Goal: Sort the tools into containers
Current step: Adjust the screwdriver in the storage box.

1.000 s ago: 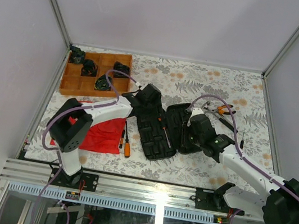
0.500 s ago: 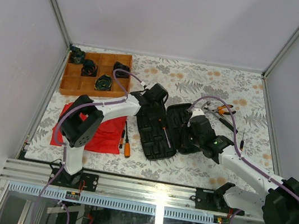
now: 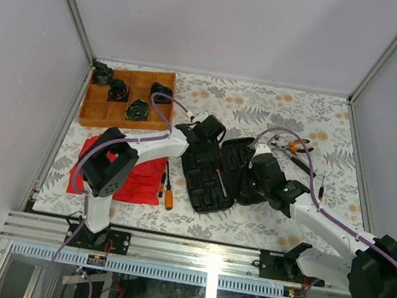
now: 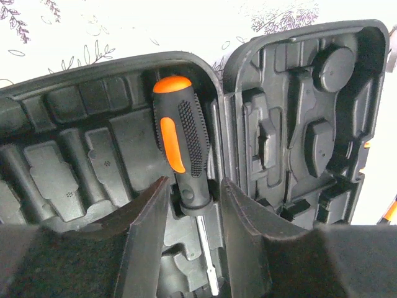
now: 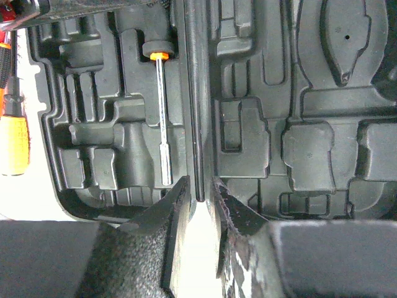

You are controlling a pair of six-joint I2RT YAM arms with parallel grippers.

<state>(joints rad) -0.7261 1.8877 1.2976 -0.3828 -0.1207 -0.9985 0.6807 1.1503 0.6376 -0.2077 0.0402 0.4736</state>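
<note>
Bright, even light covers the bench (image 3: 280, 109), shadows soft; glare flares off the metal rail (image 3: 212, 251) at six o'clock. Both wrist views blur the tool fingers (image 4: 147, 245) at six o'clock.

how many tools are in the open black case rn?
1. An orange-and-black-handled screwdriver lies in a slot of the open black plastic clamshell case, beside the hinge in its left half. The left arm and right arm cover parts of it, so others may be hidden.

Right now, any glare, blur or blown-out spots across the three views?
Top external: glare on the metal rail, rest evenly lit. Left wrist: screwdriver sharp, tablecloth blown out. Right wrist: case sharp, right claw soft up close.
</note>
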